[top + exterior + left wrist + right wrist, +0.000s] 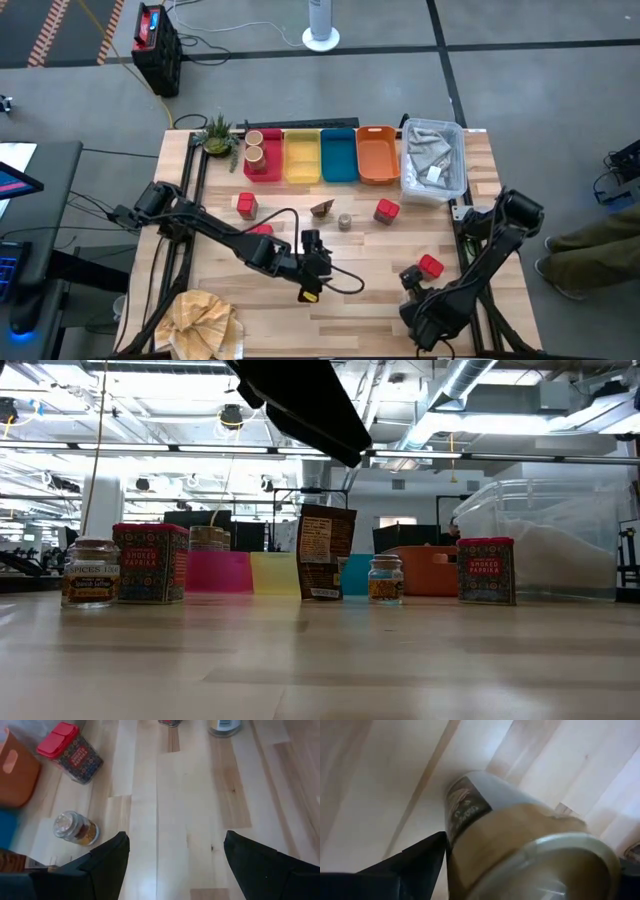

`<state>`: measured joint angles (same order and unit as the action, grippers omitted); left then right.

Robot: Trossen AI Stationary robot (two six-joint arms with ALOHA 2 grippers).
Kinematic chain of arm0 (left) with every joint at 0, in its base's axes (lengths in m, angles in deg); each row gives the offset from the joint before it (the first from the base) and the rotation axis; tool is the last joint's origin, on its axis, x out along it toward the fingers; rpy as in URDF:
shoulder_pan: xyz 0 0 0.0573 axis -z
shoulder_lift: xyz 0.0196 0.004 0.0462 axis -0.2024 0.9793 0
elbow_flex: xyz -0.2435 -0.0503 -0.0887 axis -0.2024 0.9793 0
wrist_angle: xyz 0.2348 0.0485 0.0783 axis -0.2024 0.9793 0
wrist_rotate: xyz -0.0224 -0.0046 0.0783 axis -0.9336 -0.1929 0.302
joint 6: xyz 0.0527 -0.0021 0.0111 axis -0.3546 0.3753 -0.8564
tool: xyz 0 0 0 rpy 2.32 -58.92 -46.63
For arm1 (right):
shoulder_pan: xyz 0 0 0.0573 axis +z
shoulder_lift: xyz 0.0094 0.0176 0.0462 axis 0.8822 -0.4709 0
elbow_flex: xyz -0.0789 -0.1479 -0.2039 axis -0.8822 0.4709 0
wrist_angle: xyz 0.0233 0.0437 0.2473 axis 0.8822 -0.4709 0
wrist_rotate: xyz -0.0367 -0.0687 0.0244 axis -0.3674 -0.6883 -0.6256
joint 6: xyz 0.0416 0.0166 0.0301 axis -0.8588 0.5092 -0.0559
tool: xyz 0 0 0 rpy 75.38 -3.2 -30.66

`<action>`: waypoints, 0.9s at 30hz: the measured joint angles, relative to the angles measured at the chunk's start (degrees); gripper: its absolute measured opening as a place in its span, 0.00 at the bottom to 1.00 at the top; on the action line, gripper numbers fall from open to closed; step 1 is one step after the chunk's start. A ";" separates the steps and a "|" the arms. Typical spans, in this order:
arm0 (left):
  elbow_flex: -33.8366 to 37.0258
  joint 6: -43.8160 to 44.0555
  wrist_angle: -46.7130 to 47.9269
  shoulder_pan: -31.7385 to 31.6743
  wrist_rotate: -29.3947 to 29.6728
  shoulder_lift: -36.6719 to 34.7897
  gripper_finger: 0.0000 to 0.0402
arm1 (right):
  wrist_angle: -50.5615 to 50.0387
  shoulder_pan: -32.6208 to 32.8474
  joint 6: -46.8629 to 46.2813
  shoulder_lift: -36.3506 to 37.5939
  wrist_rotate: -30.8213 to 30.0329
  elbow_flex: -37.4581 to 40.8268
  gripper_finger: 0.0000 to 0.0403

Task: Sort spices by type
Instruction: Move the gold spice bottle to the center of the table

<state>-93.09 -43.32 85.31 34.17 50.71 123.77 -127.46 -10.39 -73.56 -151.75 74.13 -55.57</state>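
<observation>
My right gripper (530, 870) is at the table's near right and is closing around a glass spice jar (520, 830) with tan contents and a pale lid. A red pack (430, 266) stands next to it. My left gripper (175, 865) hangs open over bare wood at the table's middle (313, 262) and touches nothing. Beyond it stand a dark brown wedge (322, 208), a small round glass jar and red packs (387, 210) (247, 205). Two tan cylinders (253, 147) stand in the red bin (270, 165). My right gripper has the jar between its two fingers, at the glass side just below the lid (455, 845). The fingers come down at a slant from the lid end. One finger (415, 862) lies against the jar's side; the other is almost out of frame. Whether the jar's base is on the table does not show.
Red, yellow (302, 155), blue (338, 155) and orange (376, 155) bins line the far edge, with a clear tub of cloth (433, 160) to their right and a small plant (217, 135) to their left. Crumpled tan paper (205, 320) lies at the near left corner.
</observation>
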 joint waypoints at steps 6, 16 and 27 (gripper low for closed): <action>-0.04 1.60 1.33 1.30 1.42 0.00 0.77 | 1.63 -2.76 3.74 -0.13 1.39 0.00 0.79; -0.01 1.68 12.25 1.26 1.39 -1.24 0.77 | -1.81 -11.89 16.36 -0.11 2.85 -3.25 0.74; 13.90 -9.58 2.26 -5.93 0.32 -10.44 0.72 | 3.69 -31.64 34.31 -0.04 2.62 -7.08 0.74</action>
<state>-79.19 -52.90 87.56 28.24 51.04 113.33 -123.77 -42.03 -39.25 -151.79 76.75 -62.66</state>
